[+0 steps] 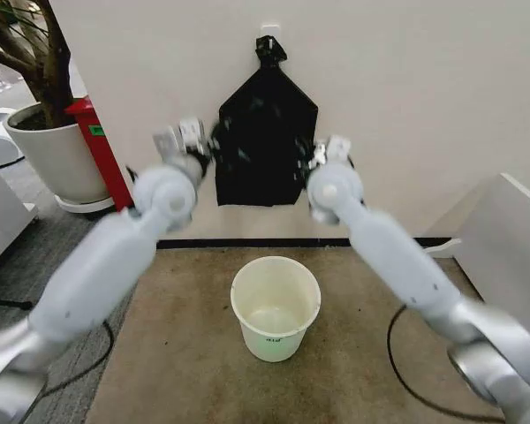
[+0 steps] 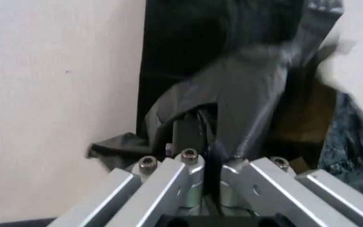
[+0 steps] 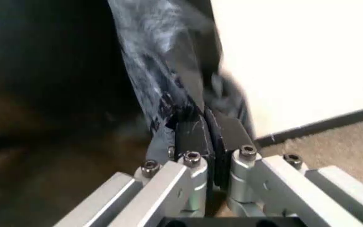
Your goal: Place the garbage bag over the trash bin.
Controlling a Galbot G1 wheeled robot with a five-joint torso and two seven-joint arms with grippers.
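Note:
The garbage bag [image 1: 232, 159] is thin, glossy black plastic stretched between my two raised grippers, close to the wall. My left gripper [image 1: 205, 141] is shut on one crinkled edge of the bag [image 2: 251, 90], with the film pinched between its fingertips [image 2: 197, 130]. My right gripper [image 1: 315, 155] is shut on the opposite edge [image 3: 162, 61], with plastic trapped between its black pads [image 3: 191, 135]. The trash bin [image 1: 274, 340], a cream-white round bucket, stands upright and open on the brown carpet, below and nearer to me than both grippers.
A flat house-shaped black bundle [image 1: 265, 97] with a knotted top hangs on the wall right behind the bag. A large white plant pot [image 1: 57, 163] and a red stand [image 1: 104, 155] sit at the left. A white cabinet [image 1: 512, 247] stands right. Cables lie on the floor.

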